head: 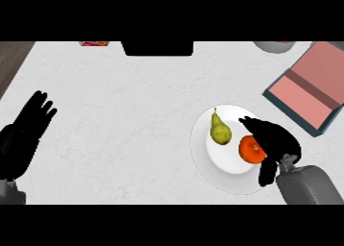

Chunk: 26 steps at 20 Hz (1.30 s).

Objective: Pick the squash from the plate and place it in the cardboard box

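On the white plate (228, 180) your right hand (276, 139) hovers with relaxed, empty fingers; the yellow-green pear (219, 129) lies just left of it, untouched. Your left hand (22, 134) rests spread at the tabletop's (125, 105) left.

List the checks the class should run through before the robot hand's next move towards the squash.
1. Squash lies on the plate: ok.
2. Right robot hand is by the squash: ok, it sits by the orange fruit.
3. Whether the right robot hand holds anything: it is empty.
4. Box lies open, beyond the plate: ok.
5. Left robot hand rests open at the left, clear of the plate: ok.
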Each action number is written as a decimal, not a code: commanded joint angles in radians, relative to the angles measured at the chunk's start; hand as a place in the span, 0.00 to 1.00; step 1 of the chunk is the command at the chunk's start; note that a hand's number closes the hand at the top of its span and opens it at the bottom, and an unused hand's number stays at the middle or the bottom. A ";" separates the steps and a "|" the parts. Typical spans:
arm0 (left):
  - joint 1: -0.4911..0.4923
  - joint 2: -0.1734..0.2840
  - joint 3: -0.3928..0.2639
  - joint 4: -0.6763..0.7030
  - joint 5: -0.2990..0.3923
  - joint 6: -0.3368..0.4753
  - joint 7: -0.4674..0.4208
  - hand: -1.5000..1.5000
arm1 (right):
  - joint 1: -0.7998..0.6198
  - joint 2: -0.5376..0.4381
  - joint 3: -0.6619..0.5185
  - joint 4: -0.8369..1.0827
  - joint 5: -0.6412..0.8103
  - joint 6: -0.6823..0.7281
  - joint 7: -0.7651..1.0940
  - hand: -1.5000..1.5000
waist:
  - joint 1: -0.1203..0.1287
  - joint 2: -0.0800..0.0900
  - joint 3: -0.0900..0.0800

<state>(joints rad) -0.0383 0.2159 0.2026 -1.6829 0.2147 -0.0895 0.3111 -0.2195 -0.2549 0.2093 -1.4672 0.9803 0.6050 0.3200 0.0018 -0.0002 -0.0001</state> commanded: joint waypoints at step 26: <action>-0.045 0.008 0.045 0.006 0.011 -0.038 0.052 0.50 | -0.224 0.153 -0.047 0.294 0.145 -0.227 -0.133 1.00 | 0.003 0.001 0.000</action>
<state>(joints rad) -0.0309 0.2008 0.2318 -1.6694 0.2026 -0.1323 0.2964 -0.3986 -0.1491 0.1621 -1.2117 1.1020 0.4125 0.1541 0.0061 0.0002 -0.0004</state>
